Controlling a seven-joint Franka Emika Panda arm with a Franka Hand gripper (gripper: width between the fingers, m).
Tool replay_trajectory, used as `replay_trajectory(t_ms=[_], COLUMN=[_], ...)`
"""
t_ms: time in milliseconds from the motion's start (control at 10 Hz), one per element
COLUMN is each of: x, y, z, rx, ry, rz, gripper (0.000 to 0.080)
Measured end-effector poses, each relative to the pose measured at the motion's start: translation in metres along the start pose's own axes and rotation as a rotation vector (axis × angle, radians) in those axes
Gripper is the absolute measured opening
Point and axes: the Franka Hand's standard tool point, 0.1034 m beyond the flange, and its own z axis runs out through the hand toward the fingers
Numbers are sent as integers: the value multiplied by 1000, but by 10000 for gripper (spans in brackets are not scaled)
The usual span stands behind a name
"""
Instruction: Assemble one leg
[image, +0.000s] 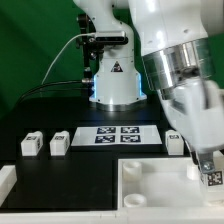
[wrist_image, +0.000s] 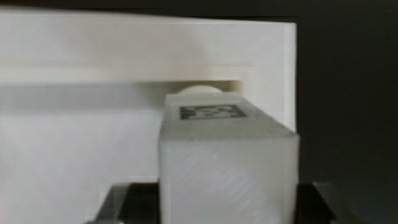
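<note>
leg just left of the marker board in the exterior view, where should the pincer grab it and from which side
Grip the loose leg across its two opposite side faces, coming straight down from above. It is a small flat-sided block, apart from the neighbouring leg and the marker board, so there is likely room on both sides.

In the exterior view the blurred arm (image: 185, 70) hides the surface to the exterior view's right of the marker board (image: 120, 135) and covers part of a spare leg (image: 177, 143) just beside that board. The white panel (image: 150, 185) in front of the board is cut off by the frame's edge. In the wrist view the leg (wrist_image: 222, 150) runs out of frame, only dark slivers of the jaws show at its sides, and whether its far end touches the panel cannot be told.
</note>
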Motion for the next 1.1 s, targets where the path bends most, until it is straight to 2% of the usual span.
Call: replay_trajectory(t_ms=[100, 400, 500, 600, 700, 900, 1100], x=[-7, -8, -8, -8, -4, -2, 0], y=[0, 1, 1, 1, 1, 7, 5], z=[1, 1, 1, 1, 4, 8, 8], rx=[-3, -5, -5, -5, -7, -89, -82], ry=[-8, -8, -8, -8, -5, -24, -26], rz=[103, 98, 79, 3, -204, -618, -829], gripper=[299, 310, 512, 606, 637, 647, 649])
